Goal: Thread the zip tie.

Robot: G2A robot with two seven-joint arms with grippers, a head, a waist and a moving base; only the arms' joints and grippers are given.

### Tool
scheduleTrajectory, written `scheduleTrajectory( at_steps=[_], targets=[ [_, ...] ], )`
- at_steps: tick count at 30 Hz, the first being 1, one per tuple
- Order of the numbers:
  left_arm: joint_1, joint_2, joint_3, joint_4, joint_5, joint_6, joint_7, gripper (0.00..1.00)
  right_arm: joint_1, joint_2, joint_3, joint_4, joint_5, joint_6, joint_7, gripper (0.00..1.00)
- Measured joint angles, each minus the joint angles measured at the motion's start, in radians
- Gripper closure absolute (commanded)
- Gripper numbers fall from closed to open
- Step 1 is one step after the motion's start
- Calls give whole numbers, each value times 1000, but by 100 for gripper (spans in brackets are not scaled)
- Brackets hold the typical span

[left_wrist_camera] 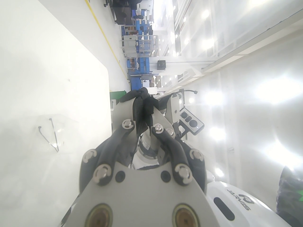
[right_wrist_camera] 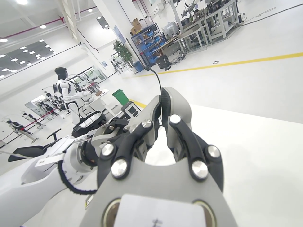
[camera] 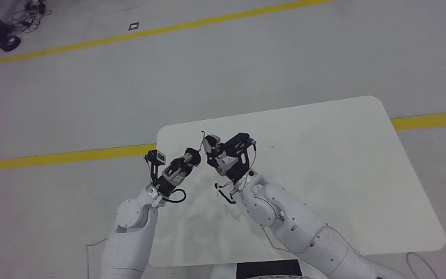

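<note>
A thin black zip tie (right_wrist_camera: 158, 81) rises from between the fingertips of my right gripper (right_wrist_camera: 162, 101), which is shut on it; its small head (right_wrist_camera: 147, 68) curls over at the top. In the top view the tie (camera: 203, 137) pokes up above the two grippers, which meet over the left part of the white table (camera: 334, 153). My left gripper (left_wrist_camera: 142, 95) is shut, fingertips pressed together close against the right one, and a thin black strand (left_wrist_camera: 136, 140) runs back between its fingers. From above, the left gripper (camera: 191, 159) sits just beside the right gripper (camera: 212, 149).
A clear bag with two spare zip ties (left_wrist_camera: 51, 135) lies flat on the table beside the left arm. The table's rounded corner and edge (left_wrist_camera: 107, 72) are near, with a yellow floor line (camera: 70, 157) beyond. Bare tabletop stretches to the right.
</note>
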Motion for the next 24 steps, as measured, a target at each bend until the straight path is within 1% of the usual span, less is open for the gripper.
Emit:
scheduleTrajectory(
  at_steps=[24],
  targets=[
    [0, 0, 0, 0, 0, 0, 0, 100, 4, -14, 4, 29, -11, 4, 0, 100]
  ],
)
